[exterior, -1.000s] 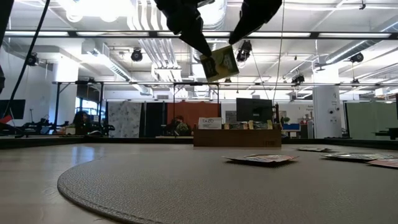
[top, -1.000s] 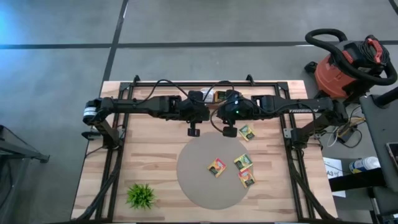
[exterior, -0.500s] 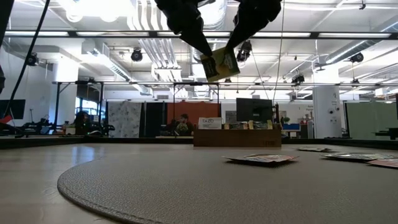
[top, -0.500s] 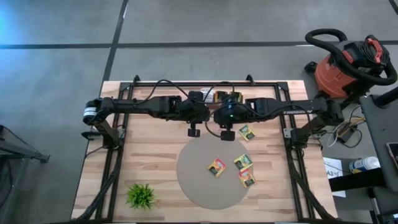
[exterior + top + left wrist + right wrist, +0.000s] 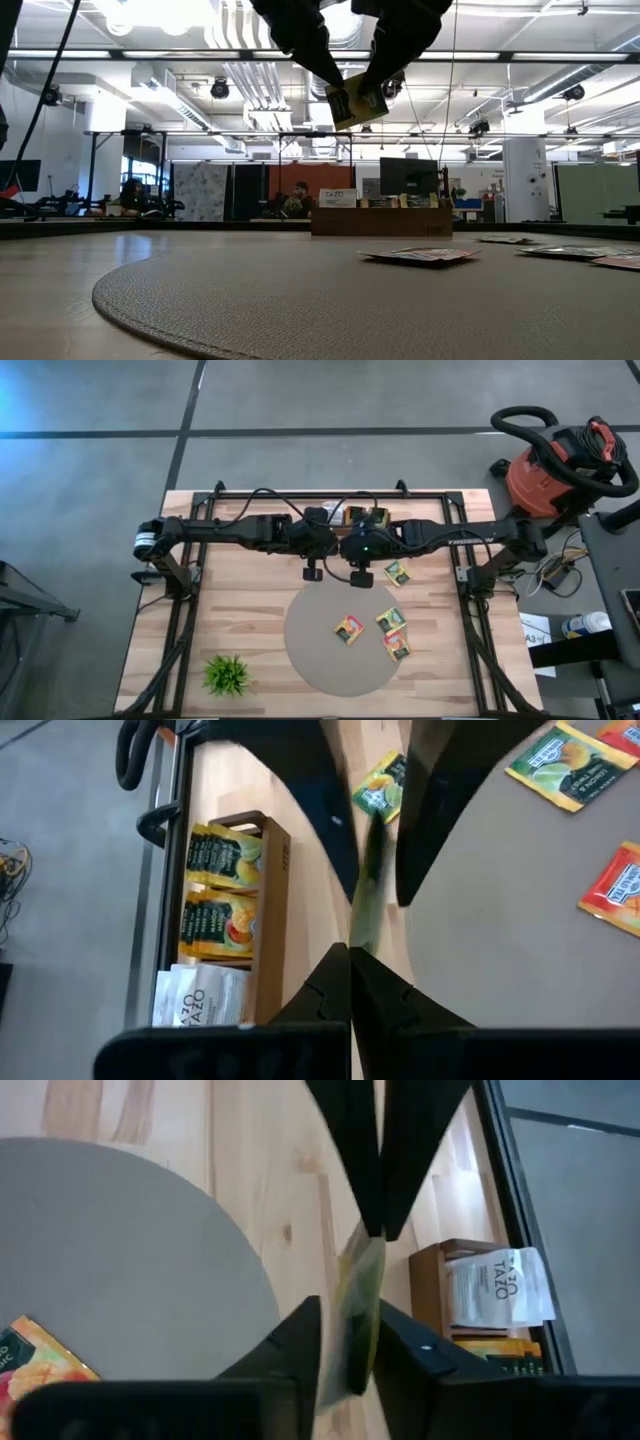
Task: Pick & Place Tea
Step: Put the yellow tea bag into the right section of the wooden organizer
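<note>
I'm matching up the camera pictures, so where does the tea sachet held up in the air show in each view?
High view: cannot make it out.
Low view: sachet at top centre, tilted.
Left wrist view: a thin edge-on strip at centre.
Right wrist view: edge-on, lower centre.
Shared landmark: the tea box, seen in all four views.

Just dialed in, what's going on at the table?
Both arms meet above the table's middle. The left gripper is shut on a tea sachet held in the air, and the right gripper's fingers sit on either side of it. Three sachets lie on the grey mat, one beside it.
</note>
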`<state>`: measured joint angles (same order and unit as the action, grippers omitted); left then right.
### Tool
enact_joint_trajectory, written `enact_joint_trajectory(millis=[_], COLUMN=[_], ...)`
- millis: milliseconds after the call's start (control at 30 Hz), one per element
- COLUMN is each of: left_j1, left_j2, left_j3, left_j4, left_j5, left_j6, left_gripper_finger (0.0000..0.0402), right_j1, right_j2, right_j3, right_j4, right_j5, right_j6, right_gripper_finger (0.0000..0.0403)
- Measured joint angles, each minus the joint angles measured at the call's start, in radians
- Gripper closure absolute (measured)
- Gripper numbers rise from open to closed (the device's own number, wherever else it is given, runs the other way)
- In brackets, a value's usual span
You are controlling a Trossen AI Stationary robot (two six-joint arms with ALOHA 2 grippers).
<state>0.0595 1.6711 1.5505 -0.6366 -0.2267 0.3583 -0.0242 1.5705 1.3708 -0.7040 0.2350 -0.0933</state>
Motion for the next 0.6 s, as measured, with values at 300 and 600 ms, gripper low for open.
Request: enact_joint_trajectory(millis=[300, 600], left_j1=[-0.004, -0.005], left_j2=[-0.015, -0.17], left_j3=[0.0, -0.005], left_j4=[-0.002, -0.013], left_j5=[0.008, -0.1], left_j6=[-0.119, -0.361], left_gripper_finger=[0.0401, 0.0401], right_j1=[0.0, -0.027], right_j2=[0.006, -0.04], right_j3=[0.0, -0.012], right_j4=[0.001, -0.017], right_j5=[0.0, 0.012], right_j6=[0.004, 0.053], right_gripper_finger=[0.0388, 0.039])
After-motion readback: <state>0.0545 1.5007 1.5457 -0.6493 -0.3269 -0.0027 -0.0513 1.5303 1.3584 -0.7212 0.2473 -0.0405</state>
